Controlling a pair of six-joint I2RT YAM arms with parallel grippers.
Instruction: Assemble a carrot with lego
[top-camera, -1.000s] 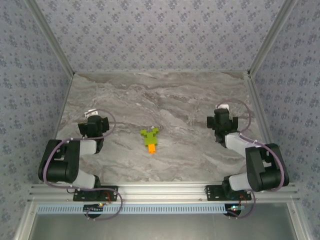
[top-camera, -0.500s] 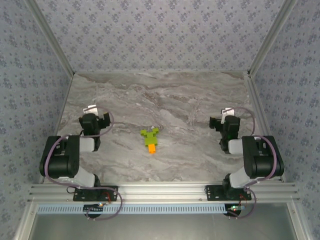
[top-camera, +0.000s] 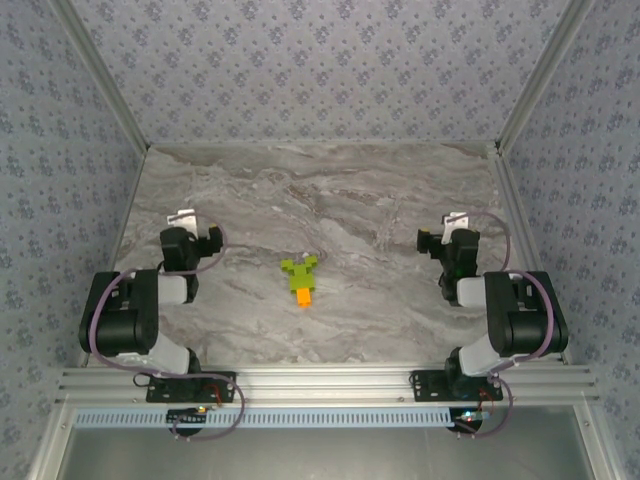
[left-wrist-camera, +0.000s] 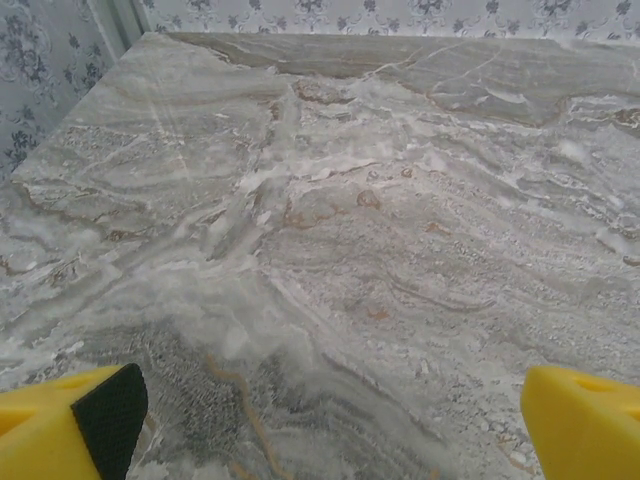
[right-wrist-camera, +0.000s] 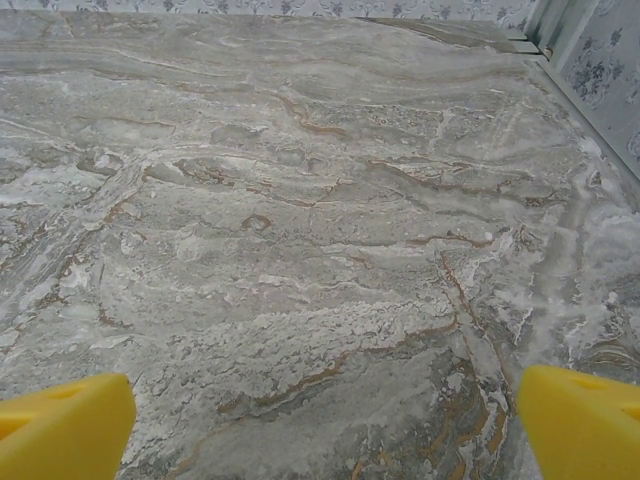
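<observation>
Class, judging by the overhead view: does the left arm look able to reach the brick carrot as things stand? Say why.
Likely yes. The carrot lies alone on the table, right of the open, empty left gripper, with nothing between them.

Left claw (left-wrist-camera: 330, 415) spread wide, yellow fingers (left-wrist-camera: 585, 420) over marble table (left-wrist-camera: 380, 200)

**What my feeds are not giving me**

From the top view, the carrot (top-camera: 300, 279) is coming through too small for me to count its bricks or make out any studs, and the green is blurring into the orange at the join. The bottom edge of the left wrist view is cutting off the yellow fingers (left-wrist-camera: 60, 432) of the left gripper (left-wrist-camera: 330, 395), so I'm getting just the tips. The right gripper (right-wrist-camera: 325, 395) is being cropped the same way.
</observation>
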